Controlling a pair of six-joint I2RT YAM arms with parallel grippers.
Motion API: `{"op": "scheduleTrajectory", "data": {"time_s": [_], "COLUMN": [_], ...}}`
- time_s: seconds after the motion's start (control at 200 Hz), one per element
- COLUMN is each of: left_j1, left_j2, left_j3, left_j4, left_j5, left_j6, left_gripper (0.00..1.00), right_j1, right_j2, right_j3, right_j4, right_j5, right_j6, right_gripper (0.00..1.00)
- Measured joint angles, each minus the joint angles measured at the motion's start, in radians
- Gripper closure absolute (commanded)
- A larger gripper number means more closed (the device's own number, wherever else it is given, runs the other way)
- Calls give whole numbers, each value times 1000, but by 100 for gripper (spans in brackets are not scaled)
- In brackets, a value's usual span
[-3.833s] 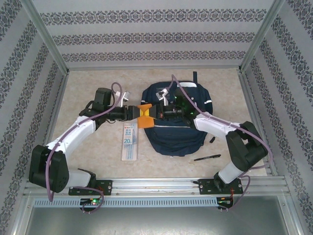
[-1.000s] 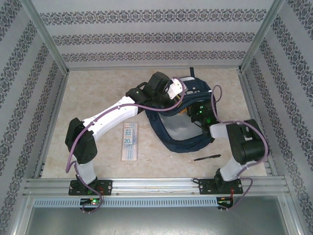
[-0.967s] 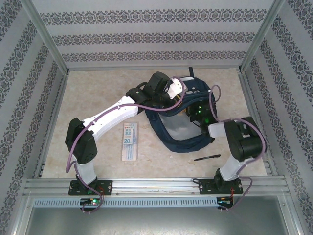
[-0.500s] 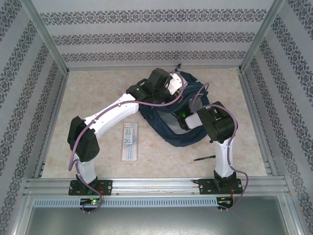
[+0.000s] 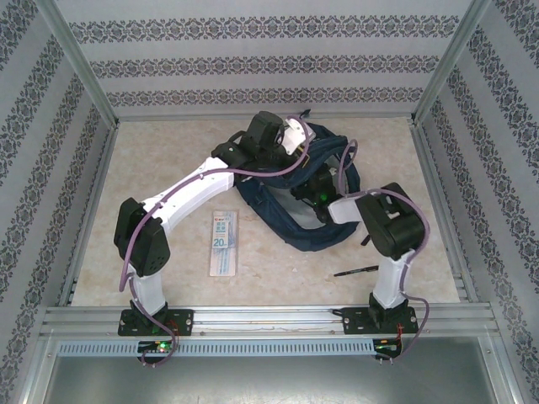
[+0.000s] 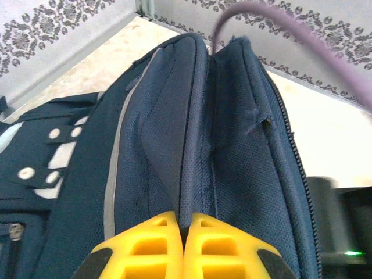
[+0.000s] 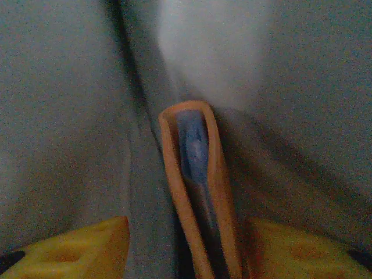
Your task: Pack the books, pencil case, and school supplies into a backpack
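Note:
The dark navy backpack (image 5: 324, 240) lies at the table's middle, its mouth held up. My left gripper (image 5: 301, 150) is shut on the fabric edge of the backpack (image 6: 244, 174) beside the zip, and the yellow fingers (image 6: 151, 244) pinch that fold, as the left wrist view shows. My right gripper (image 5: 310, 187) reaches inside the bag. There it (image 7: 186, 232) stands open, with the flat orange piece (image 7: 197, 192) edge-on between its fingers and a gap on the left side. The pencil case (image 5: 223, 244) and the black pen (image 5: 356, 271) lie on the table. The books are out of view.
Patterned walls with metal frame posts (image 5: 97, 93) close in the table on three sides. The arms' mounting rail (image 5: 269, 318) runs along the near edge. Bare tabletop (image 5: 168, 151) lies left of the backpack.
My right gripper has opened inside the backpack around the orange piece, and its arm has swung left. The left gripper stays shut on the bag's edge and has shifted slightly back.

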Motion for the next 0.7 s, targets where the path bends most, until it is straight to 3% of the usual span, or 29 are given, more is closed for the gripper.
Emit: {"op": "scheduleTrajectory", "data": {"time_s": [0.23, 0.335, 0.41, 0.565, 0.7], "left_j1": [28, 27, 28, 28, 28], "left_j2": [8, 14, 14, 14, 14], "left_j3": [-84, -112, -129, -142, -142], "left_j4": [47, 65, 83, 98, 99], "left_j5": [4, 20, 31, 56, 64], "left_j6": [0, 0, -6, -23, -31], "left_gripper": [100, 100, 100, 100, 100], "right_j1": [-80, -118, -135, -107, -62], "right_j2": [-231, -295, -302, -265, -217], "right_j3": [-64, -79, -82, -72, -63], "right_j4": [-333, -407, -422, -443, -434], "right_j5": [-62, -109, -138, -172, -183], "right_j6": [-119, -172, -200, -224, -220], "right_gripper": [43, 63, 67, 60, 69]}}
